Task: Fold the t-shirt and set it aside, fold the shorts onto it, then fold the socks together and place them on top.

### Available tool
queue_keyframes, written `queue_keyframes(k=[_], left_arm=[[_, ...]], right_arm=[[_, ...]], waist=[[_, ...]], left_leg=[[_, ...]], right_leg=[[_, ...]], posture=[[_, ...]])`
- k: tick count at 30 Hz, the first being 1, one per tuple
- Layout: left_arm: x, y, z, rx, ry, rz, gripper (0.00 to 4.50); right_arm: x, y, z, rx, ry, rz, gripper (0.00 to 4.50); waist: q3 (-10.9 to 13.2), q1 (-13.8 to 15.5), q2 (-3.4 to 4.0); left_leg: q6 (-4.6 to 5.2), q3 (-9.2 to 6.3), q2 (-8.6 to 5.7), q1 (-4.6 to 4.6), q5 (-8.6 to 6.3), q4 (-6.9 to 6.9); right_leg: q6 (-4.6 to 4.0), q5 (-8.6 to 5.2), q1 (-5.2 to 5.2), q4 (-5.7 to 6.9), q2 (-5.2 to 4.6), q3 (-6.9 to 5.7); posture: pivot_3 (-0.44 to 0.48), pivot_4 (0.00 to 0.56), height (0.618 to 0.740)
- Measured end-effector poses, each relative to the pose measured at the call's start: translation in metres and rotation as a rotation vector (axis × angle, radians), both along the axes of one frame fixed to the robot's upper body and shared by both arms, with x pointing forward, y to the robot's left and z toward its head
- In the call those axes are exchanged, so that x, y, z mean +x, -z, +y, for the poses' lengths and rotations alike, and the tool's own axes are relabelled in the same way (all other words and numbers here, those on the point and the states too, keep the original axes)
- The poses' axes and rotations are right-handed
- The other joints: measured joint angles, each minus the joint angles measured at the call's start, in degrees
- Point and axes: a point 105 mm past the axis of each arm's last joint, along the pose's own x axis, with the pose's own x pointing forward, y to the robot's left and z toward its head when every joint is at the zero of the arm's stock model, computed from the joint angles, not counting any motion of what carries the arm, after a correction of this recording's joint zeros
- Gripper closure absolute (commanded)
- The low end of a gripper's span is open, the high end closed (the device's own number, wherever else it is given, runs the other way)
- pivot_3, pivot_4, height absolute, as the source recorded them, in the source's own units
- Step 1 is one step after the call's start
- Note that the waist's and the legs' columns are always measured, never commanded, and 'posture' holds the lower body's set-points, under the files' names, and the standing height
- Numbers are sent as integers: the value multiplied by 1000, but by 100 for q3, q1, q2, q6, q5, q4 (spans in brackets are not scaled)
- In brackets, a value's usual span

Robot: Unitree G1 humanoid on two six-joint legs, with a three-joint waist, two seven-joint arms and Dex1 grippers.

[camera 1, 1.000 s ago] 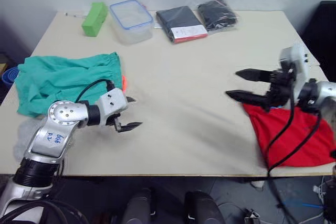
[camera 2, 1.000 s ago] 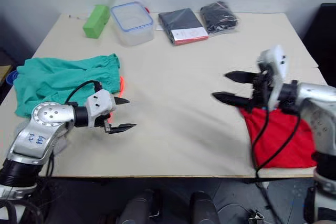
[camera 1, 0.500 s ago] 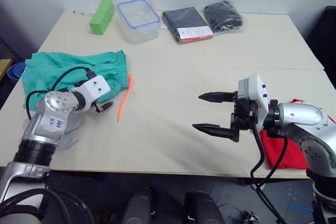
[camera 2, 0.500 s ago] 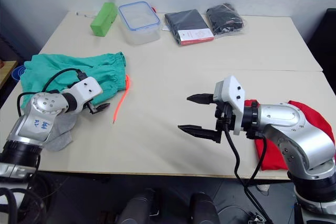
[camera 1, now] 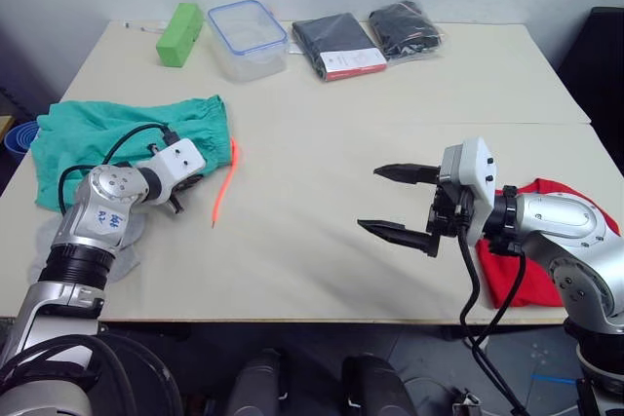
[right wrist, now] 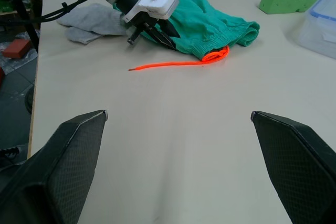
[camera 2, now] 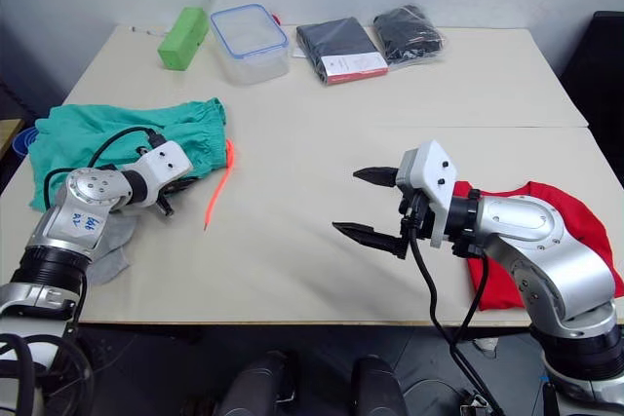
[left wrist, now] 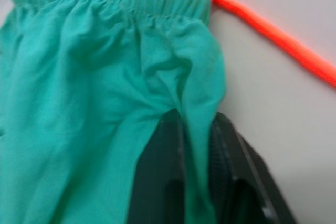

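Left end effector (left wrist: 195,182) pinches shorts (camera 1: 107,138) hem at worktop (camera 1: 322,143) left edge, likely to drag them. Right end effector (camera 1: 405,205) spread wide, empty, beside t-shirt (camera 1: 546,241) set at right edge.

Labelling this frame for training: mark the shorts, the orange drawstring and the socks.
shorts (camera 1: 93,133), left eye view, flat teal fabric.
orange drawstring (camera 1: 223,197), left eye view, loose cord on the table.
socks (right wrist: 92,20), right wrist view, grey knit.
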Motion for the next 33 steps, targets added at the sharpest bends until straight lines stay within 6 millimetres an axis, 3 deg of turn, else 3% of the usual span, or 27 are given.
queue_keyframes(k=[4, 9, 16, 19, 21, 24, 33], left_arm=[[-22, -21, -72, -67, 289, 14, 4477], [-45, -30, -110, -99, 435, 68, 4477], [-106, -54, -193, -294, 852, 227, 4477], [-121, -51, -218, -305, 952, 271, 4477], [-120, -45, -223, -320, 940, 307, 4477], [-117, -38, -215, -332, 895, 383, 3865], [-134, -33, -169, -360, 850, 543, 1005]], right_arm=[[-1, 6, -2, -15, 7, 12, 0], [-7, 12, -7, -43, 12, 34, 0], [-15, 13, -17, -97, -1, 52, 0], [-16, 14, -21, -153, 5, 13, 0], [-15, 17, -27, -208, 26, -23, 0], [-13, 23, -32, -294, 43, -96, 0], [-14, 50, -24, -469, -60, -247, 0]], waist=[[2, 57, -6], [3, 4, -7], [3, 6, -7], [3, 6, -7], [3, -12, -7], [3, -47, -6], [3, 0, -6]], left_leg=[[9, -6, 1, -17, -14, 46], [12, -3, 4, -16, -15, 51], [12, -13, 3, -15, -15, 59], [12, -11, 2, -7, -14, 59], [10, -11, 5, -4, -13, 59], [5, -5, 10, 2, -10, 54], [1, -17, 6, 2, -8, 62]], right_leg=[[0, 0, 14, -2, 4, 0], [1, 0, 15, -7, 8, 1], [1, 0, 27, -18, 8, 0], [2, 0, 29, -23, 9, 1], [1, 0, 28, -23, 13, 2], [-1, -2, 25, -18, 17, 6], [-5, -5, 34, -20, 12, 3]], posture=[[0, 150, 740], [0, 150, 740], [0, 150, 740], [0, 150, 740], [0, 150, 740], [0, 150, 740], [0, 150, 740]])
